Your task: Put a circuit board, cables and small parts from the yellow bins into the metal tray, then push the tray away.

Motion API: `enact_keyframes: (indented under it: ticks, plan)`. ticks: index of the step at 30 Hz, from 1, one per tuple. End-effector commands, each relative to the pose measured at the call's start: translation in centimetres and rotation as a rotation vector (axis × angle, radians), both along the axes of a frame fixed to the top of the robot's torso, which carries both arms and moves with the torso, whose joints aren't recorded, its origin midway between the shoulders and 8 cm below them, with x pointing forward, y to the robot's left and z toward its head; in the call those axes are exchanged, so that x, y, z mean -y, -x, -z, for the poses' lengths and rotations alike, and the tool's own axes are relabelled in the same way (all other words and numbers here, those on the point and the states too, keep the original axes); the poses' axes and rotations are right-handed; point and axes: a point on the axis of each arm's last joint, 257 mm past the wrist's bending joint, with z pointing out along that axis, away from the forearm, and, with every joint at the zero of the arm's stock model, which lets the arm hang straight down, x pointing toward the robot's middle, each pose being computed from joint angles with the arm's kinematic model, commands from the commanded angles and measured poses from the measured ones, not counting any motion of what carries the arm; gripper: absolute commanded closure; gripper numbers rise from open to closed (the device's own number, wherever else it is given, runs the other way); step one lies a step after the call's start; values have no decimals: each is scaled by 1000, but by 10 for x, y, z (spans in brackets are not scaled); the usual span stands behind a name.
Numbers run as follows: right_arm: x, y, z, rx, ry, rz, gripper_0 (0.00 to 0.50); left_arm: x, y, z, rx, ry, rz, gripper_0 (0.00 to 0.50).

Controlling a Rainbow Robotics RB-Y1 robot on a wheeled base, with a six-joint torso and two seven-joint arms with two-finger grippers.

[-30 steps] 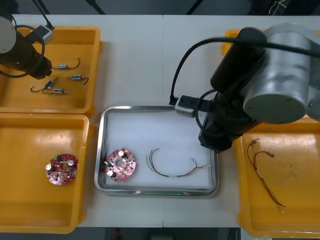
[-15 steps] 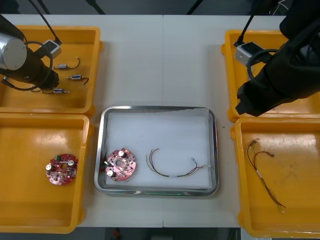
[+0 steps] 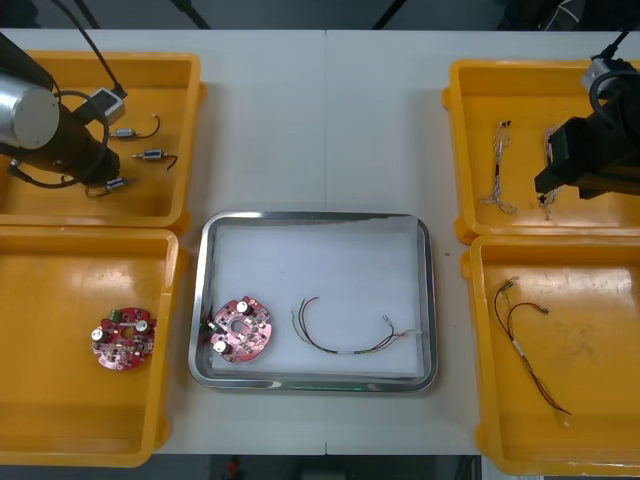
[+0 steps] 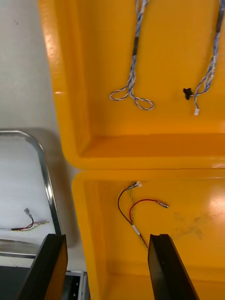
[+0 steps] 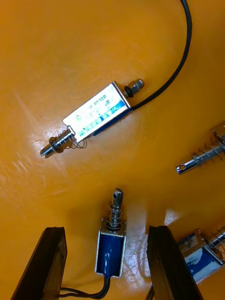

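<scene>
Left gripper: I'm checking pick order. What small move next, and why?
Probably lower and close. The left gripper is open in the far left yellow bin, with a small metal part lying between its fingers; the metal tray holds a circuit board and a cable but no small part. The right gripper hangs open above the right bins.

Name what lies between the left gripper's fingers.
In the left wrist view, a small metal part lies on the bin floor, between the fingers of the open left gripper.
</scene>
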Motion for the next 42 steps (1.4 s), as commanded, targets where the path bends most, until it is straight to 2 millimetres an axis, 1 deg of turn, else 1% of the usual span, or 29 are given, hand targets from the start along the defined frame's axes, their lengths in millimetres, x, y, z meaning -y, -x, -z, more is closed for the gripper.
enact_keyframes:
  ticks: [1, 2, 4, 6, 8, 9, 10, 11, 12, 13, 14, 16, 19, 23, 25, 26, 28, 31, 33, 35, 36, 39, 42]
  plan:
    - [42, -14, -21, 28, -2, 151, 0, 12, -12, -15, 22, -71, 96, 0]
    - [44, -15, -21, 24, -5, 157, 0, 12, -12, -15, 21, -74, 96, 0]
    - [55, -21, -25, 16, -9, 187, 0, 13, -13, -16, 22, -73, 98, 0]
    - [61, -26, -26, 6, -15, 201, 0, 12, -12, -14, 19, -77, 100, 0]
    - [71, -32, -29, 1, -5, 195, 0, 10, -12, -14, 18, -78, 96, 0]
    - [77, -36, -30, -3, 5, 189, 0, 9, -12, -13, 17, -79, 95, 8]
    - [82, -39, -30, -11, 13, 181, 0, 9, -11, -13, 16, -82, 97, 104]
    - [85, -46, -31, -6, 16, 172, 0, 9, -11, -13, 15, -83, 99, 218]
    - [87, -49, -32, -2, 19, 170, 0, 10, -12, -12, 15, -82, 100, 280]
    - [90, -55, -31, 0, 30, 158, 0, 9, -12, -14, 17, -83, 99, 384]
    - [95, -60, -30, 2, 45, 153, 0, 10, -12, -12, 15, -82, 100, 457]
    - [100, -70, -27, 11, 72, 144, 0, 9, -12, -13, 16, -81, 98, 500]
    - [105, -84, -24, 29, 98, 133, 0, 10, -12, -13, 19, -79, 100, 500]
    - [106, -108, -17, 64, 107, 114, 0, 11, -14, -14, 26, -76, 102, 500]
    - [110, -119, -13, 86, 114, 105, 0, 12, -16, -18, 35, -75, 104, 500]
    - [111, -122, -12, 90, 113, 103, 0, 12, -17, -21, 39, -76, 104, 500]
    - [112, -132, -5, 108, 116, 88, 0, 10, -21, -36, 56, -82, 103, 500]
    - [117, -141, 2, 126, 124, 75, 0, 8, -23, -59, 59, -77, 90, 500]
    - [120, -149, 7, 145, 134, 59, 0, 3, -23, -80, 60, -60, 65, 500]
    - [123, -153, 13, 152, 140, 54, 0, 0, -21, -90, 59, -42, 47, 500]
    - [122, -157, 14, 162, 143, 47, 0, -3, -21, -100, 68, -26, 34, 500]
    - [121, -166, 21, 178, 133, 55, 0, -9, -16, -115, 66, 15, 5, 500]
    - [117, -174, 29, 185, 136, 56, 0, -9, -10, -122, 50, 60, -17, 500]
